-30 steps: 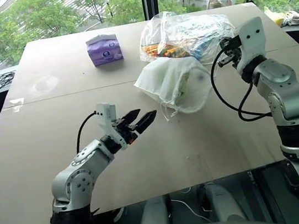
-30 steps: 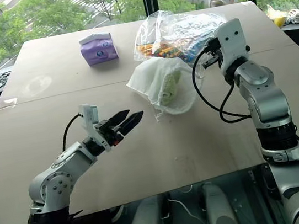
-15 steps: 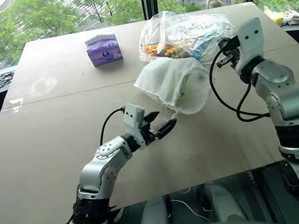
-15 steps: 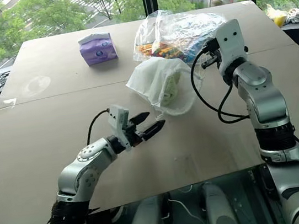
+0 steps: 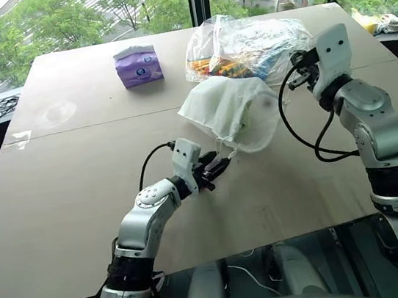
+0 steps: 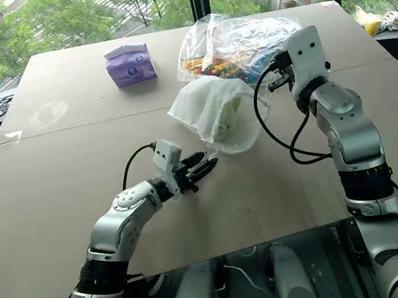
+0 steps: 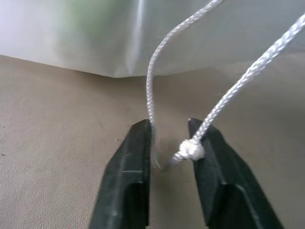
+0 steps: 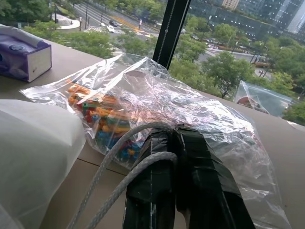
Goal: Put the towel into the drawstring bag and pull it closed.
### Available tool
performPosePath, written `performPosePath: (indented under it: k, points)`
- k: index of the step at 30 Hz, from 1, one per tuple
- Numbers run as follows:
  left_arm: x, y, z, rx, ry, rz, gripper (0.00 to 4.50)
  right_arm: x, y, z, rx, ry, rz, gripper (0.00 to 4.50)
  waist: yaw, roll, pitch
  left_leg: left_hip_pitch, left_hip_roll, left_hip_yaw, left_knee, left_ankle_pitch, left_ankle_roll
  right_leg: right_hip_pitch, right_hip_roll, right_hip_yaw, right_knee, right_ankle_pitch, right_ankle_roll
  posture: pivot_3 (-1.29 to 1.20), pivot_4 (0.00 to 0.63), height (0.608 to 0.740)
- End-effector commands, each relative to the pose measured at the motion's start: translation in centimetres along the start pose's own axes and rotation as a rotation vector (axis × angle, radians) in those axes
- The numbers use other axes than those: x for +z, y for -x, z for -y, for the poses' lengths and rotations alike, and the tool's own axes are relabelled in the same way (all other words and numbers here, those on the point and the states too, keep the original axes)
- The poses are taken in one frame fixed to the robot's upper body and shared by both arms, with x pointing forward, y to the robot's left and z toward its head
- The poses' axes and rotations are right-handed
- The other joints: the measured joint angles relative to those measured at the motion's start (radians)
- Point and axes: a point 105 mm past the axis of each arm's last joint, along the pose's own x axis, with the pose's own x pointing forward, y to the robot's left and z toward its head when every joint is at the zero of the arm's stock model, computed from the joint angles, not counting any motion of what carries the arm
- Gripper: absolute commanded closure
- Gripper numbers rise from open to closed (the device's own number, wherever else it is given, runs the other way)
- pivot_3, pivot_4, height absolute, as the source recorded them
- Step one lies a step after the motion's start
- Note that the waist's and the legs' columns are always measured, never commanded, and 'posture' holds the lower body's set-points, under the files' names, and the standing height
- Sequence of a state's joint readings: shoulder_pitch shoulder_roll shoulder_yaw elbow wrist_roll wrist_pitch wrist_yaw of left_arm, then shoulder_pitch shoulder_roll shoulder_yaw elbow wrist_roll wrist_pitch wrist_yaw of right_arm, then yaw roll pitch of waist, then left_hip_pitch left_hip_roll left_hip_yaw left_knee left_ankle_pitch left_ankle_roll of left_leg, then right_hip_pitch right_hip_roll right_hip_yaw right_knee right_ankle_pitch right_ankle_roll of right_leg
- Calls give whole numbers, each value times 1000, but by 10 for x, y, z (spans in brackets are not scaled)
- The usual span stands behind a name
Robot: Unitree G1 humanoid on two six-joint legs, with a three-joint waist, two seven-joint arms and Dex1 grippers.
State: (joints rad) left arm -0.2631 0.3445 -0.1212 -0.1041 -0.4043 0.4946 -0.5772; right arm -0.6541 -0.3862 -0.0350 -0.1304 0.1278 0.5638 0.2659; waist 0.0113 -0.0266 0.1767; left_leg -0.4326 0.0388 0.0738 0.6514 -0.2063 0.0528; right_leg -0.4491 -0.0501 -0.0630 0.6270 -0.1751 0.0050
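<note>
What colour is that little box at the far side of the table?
Purple; the tissue pack shows best in the left eye view.

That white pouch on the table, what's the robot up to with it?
The drawstring bag already holds the green towel, which shows through the fabric. The right gripper is shut on one cord and holds that side up. The left gripper sits at the other cord, its fingers on either side of the loop by its knot. The bag's mouth is not yet drawn closed.
</note>
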Motion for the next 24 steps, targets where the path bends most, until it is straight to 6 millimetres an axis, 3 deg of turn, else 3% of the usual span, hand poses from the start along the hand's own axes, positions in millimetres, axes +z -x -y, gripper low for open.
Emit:
performPosePath:
  k: [1, 18, 20, 24]
  points:
    - [18, 1, 1, -1, -14, 84, 4436, 21, 3, 3, -10, 20, 75, 4500, 0, 0, 0, 0, 0, 0, 0, 0, 0, 0, 0, 0, 0, 0, 0, 0, 150, 740]
    - [38, 24, -4, 65, 112, 262, 4436, 20, 2, 3, -18, 36, 77, 4500, 0, 0, 0, 0, 0, 0, 0, 0, 0, 0, 0, 0, 0, 0, 0, 0, 150, 740]
    - [42, 30, -15, 128, 108, 287, 4436, 21, 2, 8, -49, 40, 82, 4500, 0, 0, 0, 0, 0, 0, 0, 0, 0, 0, 0, 0, 0, 0, 0, 0, 150, 740]
    - [67, 51, -57, 379, 49, 408, 4436, 21, 4, 35, -207, 52, 85, 4500, 1, 0, 0, 0, 0, 0, 0, 0, 0, 0, 1, 0, 0, 0, 0, 0, 150, 740]
